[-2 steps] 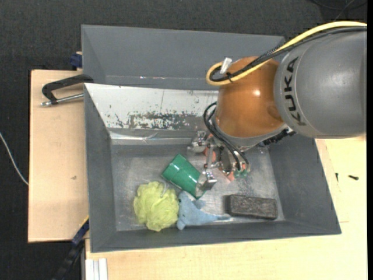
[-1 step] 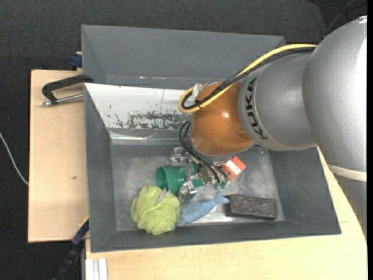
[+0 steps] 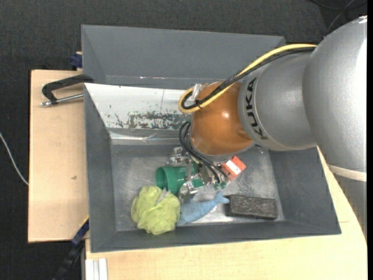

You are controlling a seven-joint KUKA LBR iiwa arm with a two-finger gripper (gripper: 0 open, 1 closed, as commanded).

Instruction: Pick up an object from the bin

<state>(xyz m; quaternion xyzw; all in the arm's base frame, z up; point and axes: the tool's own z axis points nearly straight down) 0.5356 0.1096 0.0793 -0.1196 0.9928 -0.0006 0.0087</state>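
My gripper (image 3: 195, 177) hangs low over the middle of the bin floor, right beside a green cup-like object (image 3: 170, 178) lying on its side. Metal parts of the gripper overlap the green object's right end, and I cannot make out whether the fingers are round it. Just below lies a light blue soft piece (image 3: 198, 210). To the gripper's right a small orange and white block (image 3: 235, 167) peeks out from under the arm's orange cover.
A crumpled yellow-green cloth lies at the front left (image 3: 155, 210). A dark grey rectangular sponge-like block (image 3: 252, 206) rests at the front right. The arm and its orange cover hide the back middle of the bin.
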